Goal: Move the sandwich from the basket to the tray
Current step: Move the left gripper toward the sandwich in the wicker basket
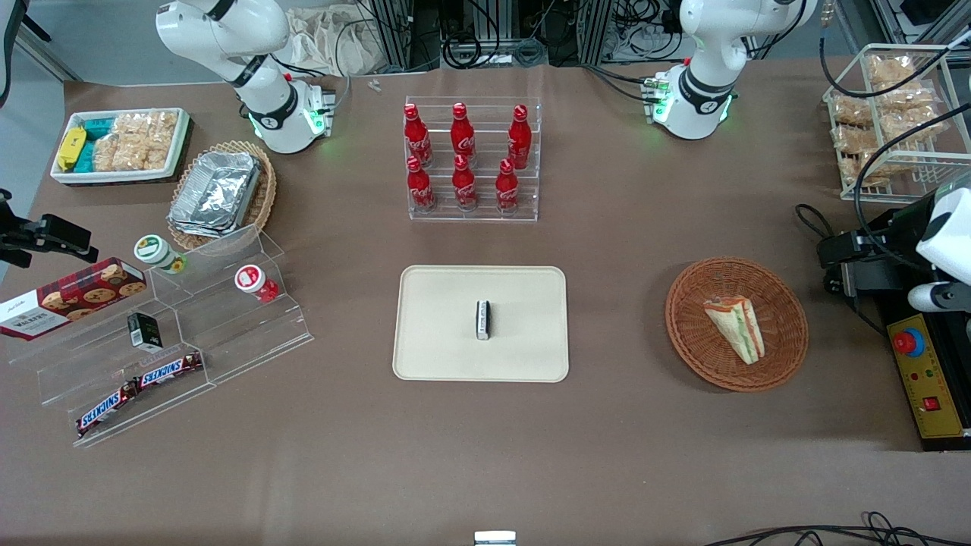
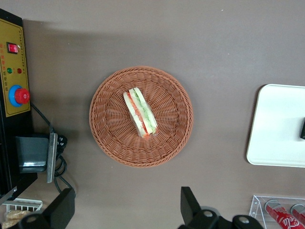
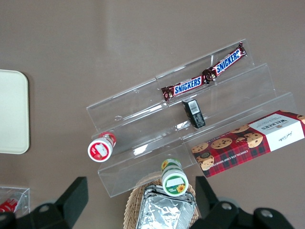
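Observation:
The sandwich [image 1: 737,327] [image 2: 140,112], a wrapped white wedge with green and red filling, lies in the round reddish-brown basket [image 1: 785,345] [image 2: 109,138]. The beige tray [image 1: 440,341] [image 2: 279,129] lies flat at the table's middle, about a basket's width from the basket. My gripper [image 2: 127,207] hangs high over bare table beside the basket, farther from the front camera than it. It is open, its fingers [image 2: 188,202] spread wide with nothing between them and touching nothing.
A small black-and-white item [image 1: 482,319] stands on the tray. A clear rack of red cola bottles [image 1: 472,159] stands farther back than the tray. A control box with a red button [image 1: 929,371] [image 2: 14,71] sits beside the basket at the working arm's end.

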Available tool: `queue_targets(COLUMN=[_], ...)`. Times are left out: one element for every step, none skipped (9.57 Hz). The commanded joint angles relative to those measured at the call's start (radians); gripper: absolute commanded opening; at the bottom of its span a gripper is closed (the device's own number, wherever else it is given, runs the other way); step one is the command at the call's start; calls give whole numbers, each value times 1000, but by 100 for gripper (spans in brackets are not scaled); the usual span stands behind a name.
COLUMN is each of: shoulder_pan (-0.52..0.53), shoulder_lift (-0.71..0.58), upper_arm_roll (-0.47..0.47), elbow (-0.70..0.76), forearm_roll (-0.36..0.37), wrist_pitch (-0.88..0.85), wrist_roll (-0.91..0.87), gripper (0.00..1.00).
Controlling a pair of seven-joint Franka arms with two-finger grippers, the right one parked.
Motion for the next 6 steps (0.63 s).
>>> queue_targets(shoulder_pan=[-14, -14, -14, -11, -9, -8], shoulder_lift=[17, 18, 25, 44, 54, 52], upper_arm_roll=[8, 8, 8, 8, 9, 9], elbow=[38, 38, 38, 38, 36, 36], forearm_roll=[-13, -11, -13, -19, -33, -33], wrist_pitch=[6, 10, 22, 34, 34, 34], wrist_roll=[10, 10, 8, 5, 8, 11], gripper=[100, 100, 100, 100, 100, 100])
